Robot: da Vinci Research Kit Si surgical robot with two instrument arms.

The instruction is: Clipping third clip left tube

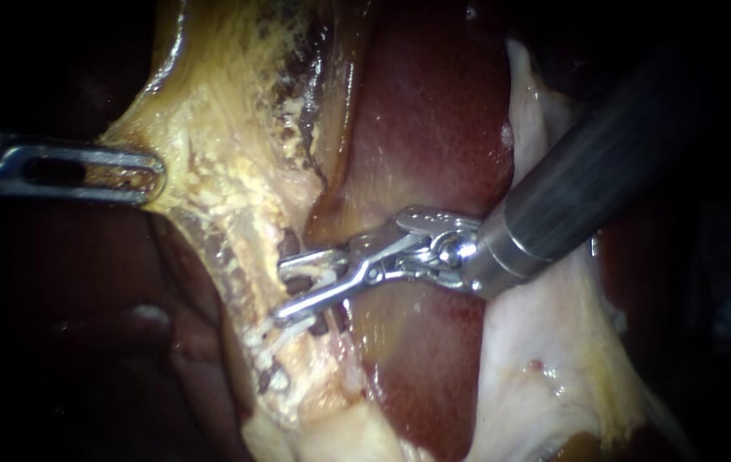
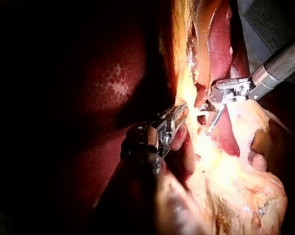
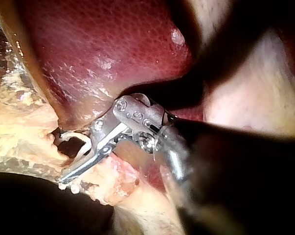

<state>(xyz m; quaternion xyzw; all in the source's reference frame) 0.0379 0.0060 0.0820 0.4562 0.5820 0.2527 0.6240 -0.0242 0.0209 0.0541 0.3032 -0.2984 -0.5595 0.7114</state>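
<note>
Dark red liver [image 1: 434, 111] backs the scene, and a band of yellow tissue [image 1: 211, 171] runs across it from far left to near centre. The left instrument [image 1: 145, 174] enters level from the left. Its jaws are clenched on the far-left edge of the yellow tissue and appear to draw the band taut.

The right instrument [image 1: 283, 291] reaches in from the upper right with its shaft crossing the liver. Its jaws are parted in a narrow V that points left into the band. The tube [image 1: 293, 248] lies within the band, its long axis running from far to near, so the jaws lie roughly crosswise to it. The tube enters the gap between the parted jaws, but whether both jaws already touch it cannot be made out. In the right wrist view a pale curved piece, seemingly the loaded clip, sits inside the jaws against a dark opening in the tissue.

Just near of the jaws, two pale bars that look like clips [image 1: 284, 335] cross the tube. The right instrument is at the tube, and the left holds well apart from it.

The step in hand appears to be placing the open jaws and clip around the tube, before the squeeze itself. It depends on the tube sitting fully between the jaws, clear of the neighbouring clips and of stray yellow tissue.
</note>
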